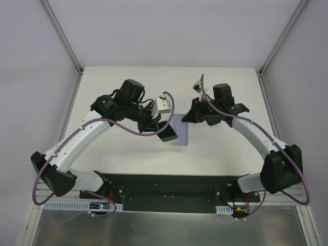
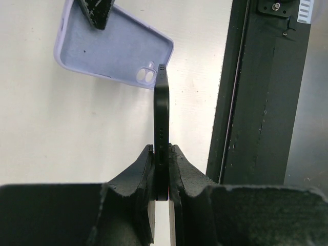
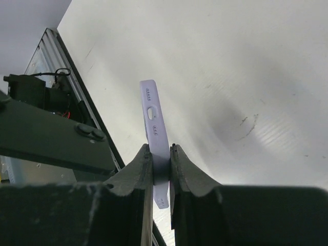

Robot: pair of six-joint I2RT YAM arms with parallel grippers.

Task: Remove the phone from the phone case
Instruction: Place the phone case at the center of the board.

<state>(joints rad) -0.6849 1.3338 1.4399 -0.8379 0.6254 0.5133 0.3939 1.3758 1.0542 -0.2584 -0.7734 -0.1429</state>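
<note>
Lilac phone case (image 3: 154, 113) pinched in my right gripper (image 3: 160, 148); black phone (image 2: 162, 102) clamped in my left gripper (image 2: 162, 149). Phone looks free; next: pull them well apart.

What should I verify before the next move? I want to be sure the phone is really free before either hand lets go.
1. Phone out of the case: ok, the case shows an empty inside.
2. Left hand clamped on the phone: ok, both fingers press its flat faces.
3. Right hand clamped on the case: ok, the case wall sits between its fingers.
4. Phone and case fully apart: cannot tell, the phone's tip overlaps the case corner in the left wrist view.
</note>
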